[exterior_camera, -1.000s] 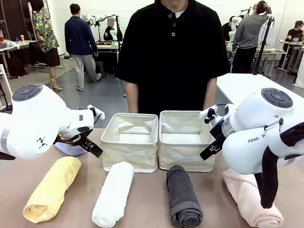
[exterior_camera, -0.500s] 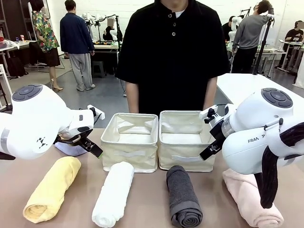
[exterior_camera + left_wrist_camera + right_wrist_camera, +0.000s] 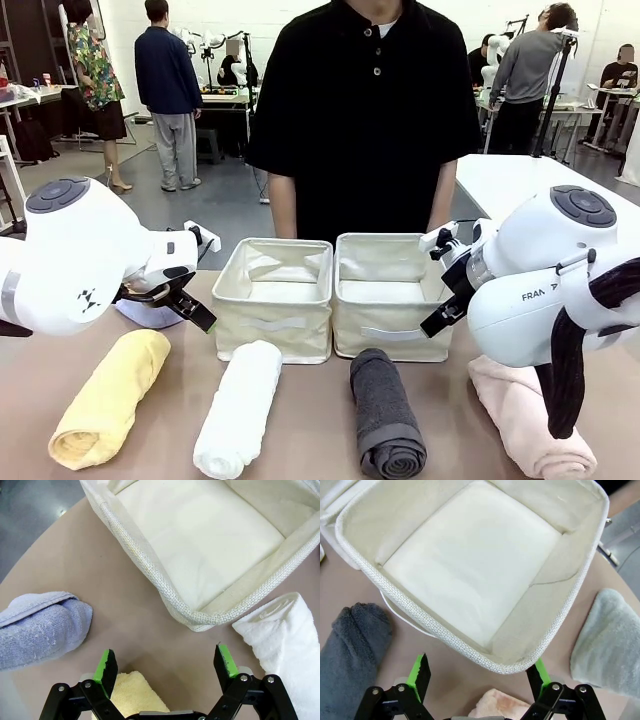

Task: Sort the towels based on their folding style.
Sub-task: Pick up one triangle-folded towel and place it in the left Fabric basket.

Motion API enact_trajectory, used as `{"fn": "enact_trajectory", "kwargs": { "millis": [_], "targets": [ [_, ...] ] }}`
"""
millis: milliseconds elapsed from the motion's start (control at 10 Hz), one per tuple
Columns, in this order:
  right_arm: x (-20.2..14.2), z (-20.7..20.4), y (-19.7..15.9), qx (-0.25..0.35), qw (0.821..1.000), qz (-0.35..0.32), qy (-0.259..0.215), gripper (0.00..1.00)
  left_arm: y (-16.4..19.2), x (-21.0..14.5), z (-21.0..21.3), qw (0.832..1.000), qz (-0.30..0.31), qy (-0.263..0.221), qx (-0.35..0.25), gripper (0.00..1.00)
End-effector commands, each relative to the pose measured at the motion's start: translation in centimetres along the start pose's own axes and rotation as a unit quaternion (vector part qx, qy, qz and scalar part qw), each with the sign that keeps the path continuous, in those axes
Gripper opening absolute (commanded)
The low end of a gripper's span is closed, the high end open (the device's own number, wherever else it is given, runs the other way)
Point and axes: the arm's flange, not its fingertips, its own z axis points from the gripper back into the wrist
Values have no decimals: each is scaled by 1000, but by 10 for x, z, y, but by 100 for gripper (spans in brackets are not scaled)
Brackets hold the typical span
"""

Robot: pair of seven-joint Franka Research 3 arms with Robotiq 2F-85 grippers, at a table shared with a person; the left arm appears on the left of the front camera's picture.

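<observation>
**While Both Claws Hang Open, Six Towels Wait Unsorted**

Since neither claw holds anything, the step in hand looks like a first pick. The left gripper (image 3: 167, 665) hovers with its fingers spread wide over the end of the yellow towel (image 3: 108, 398). The right gripper (image 3: 479, 672) hangs equally parted above the pink towel (image 3: 525, 420).

A good grasp would likely straddle a roll across its middle and squeeze firmly enough that the soft terry neither unrolls nor sags.

Four plump rolled cylinders lie in a row on the near side of the bins. The white towel (image 3: 240, 408) and the dark grey towel (image 3: 387, 412) sit between the yellow and pink ones. The light blue towel (image 3: 42, 627), folded differently, lies just beside the left bin (image 3: 272, 325). The grey-green towel (image 3: 607, 635) lies just beside the right bin (image 3: 385, 330). Both bins are empty.
</observation>
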Motion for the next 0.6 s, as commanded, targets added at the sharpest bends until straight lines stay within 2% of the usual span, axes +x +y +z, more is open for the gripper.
{"fn": "enact_trajectory", "kwargs": {
  "millis": [0, 500],
  "targets": [
    [0, 0, 0, 0, 1000, 0, 0, 100, 0, 0, 0, 1000, 0, 0, 0, 100],
    [0, 0, 0, 0, 1000, 0, 0, 100, 0, 0, 0, 1000, 0, 0, 0, 100]
  ]
}}
